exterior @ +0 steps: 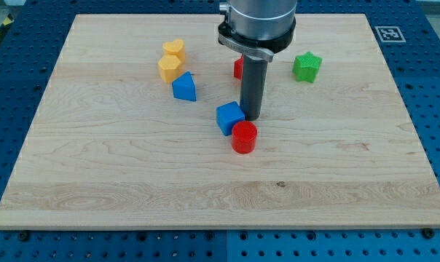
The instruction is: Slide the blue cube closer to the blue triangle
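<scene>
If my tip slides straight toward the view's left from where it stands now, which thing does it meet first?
Most likely the blue cube. My tip stands just to the view's right of it, close or touching. The red cylinder lies below that line, and the blue triangle sits farther up-left.

The scene is bright and evenly lit, with soft, diffuse light from above. The desk (pixel 336 167) shows its pale wood grain clearly, with no glare or blown-out patches. Shadows are faint and short: a thin dark rim sits under the red cylinder (pixel 243 137) and blue cube (pixel 229 117), and a soft shade lies at the foot of the rod near my tip (pixel 250 118). The metal collar of the arm (pixel 258 29) carries mild highlights. Focus is sharp across the whole frame, colours are saturated, and the straight edges show no visible bending or blur.
</scene>
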